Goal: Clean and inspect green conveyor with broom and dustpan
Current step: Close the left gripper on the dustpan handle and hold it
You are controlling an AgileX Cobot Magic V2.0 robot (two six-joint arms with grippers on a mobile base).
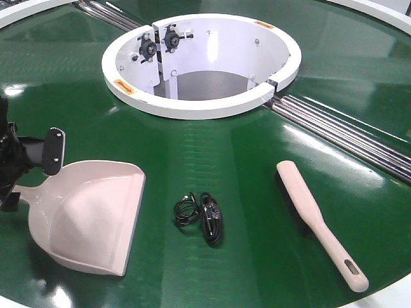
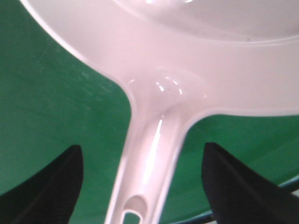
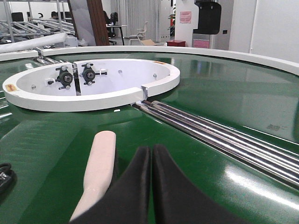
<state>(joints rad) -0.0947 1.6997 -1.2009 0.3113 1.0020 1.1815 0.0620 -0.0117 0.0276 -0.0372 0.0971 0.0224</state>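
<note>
The green conveyor (image 1: 244, 160) fills the view. The beige-pink dustpan (image 1: 96, 218) lies on it at the front left, its mouth facing right. My left gripper (image 1: 29, 179) is at the left edge, open, its fingers well apart on either side of the dustpan's handle (image 2: 149, 154) and not touching it. At the front right lies the pale broom (image 1: 318, 215), bristles down and slotted handle end towards the front. My right gripper (image 3: 151, 151) is shut on nothing, just right of the broom (image 3: 100, 158) and well above the belt. It is out of the front view.
A white ring hub (image 1: 199, 106) sits at the belt's centre, with silver rails (image 1: 347, 131) running from it to the right. A small bundle of black cable (image 1: 200, 215) lies between the dustpan and the broom. The conveyor's white outer rim (image 3: 243, 56) curves behind.
</note>
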